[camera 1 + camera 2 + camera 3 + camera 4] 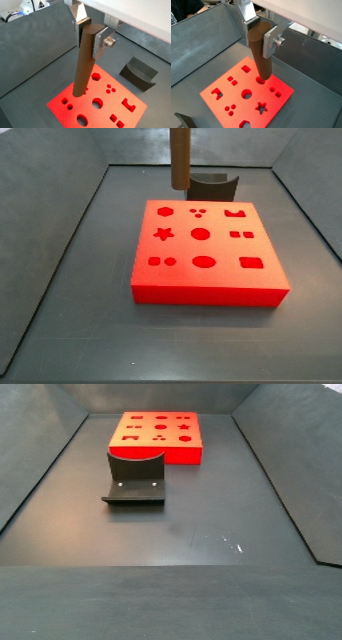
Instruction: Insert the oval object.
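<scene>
both wrist views show the gripper (92,31) fingers (272,40) pinching the peg (83,62) at its top, long axis upright, lower end hanging well above the red block (241,95), holes below.

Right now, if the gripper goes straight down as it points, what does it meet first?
The gripper holds the peg upright above the red block. Going down, the peg's lower end would probably meet the block first. Whether it meets a hole or the flat top is unclear: the two wrist views disagree.
</scene>
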Motion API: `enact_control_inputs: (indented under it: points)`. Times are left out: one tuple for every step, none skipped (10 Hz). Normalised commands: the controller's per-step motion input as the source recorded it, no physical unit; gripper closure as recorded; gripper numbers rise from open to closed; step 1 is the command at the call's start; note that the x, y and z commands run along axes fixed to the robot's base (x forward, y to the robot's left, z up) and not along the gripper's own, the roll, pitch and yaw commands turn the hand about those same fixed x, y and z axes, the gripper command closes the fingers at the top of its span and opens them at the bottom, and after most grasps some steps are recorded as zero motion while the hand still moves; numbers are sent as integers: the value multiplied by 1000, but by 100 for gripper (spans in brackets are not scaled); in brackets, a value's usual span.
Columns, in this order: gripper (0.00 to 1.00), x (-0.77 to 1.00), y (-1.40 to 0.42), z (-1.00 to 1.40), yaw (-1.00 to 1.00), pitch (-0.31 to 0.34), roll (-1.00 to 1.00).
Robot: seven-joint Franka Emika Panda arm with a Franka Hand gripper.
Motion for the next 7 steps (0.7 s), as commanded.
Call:
enact_control_inputs:
  points:
    - [100, -174, -354, 137, 60, -79, 297]
    - [100, -480, -440, 483, -37, -139, 500]
    - [100, -426, -389, 354, 0, -109, 500]
    - [100, -86, -311, 31, 0, -7, 500]
    - [100, 146, -140, 51, 109, 0, 500]
    - [100, 234, 0, -166, 609, 0, 397]
    - [100, 109, 0, -186, 849, -33, 176]
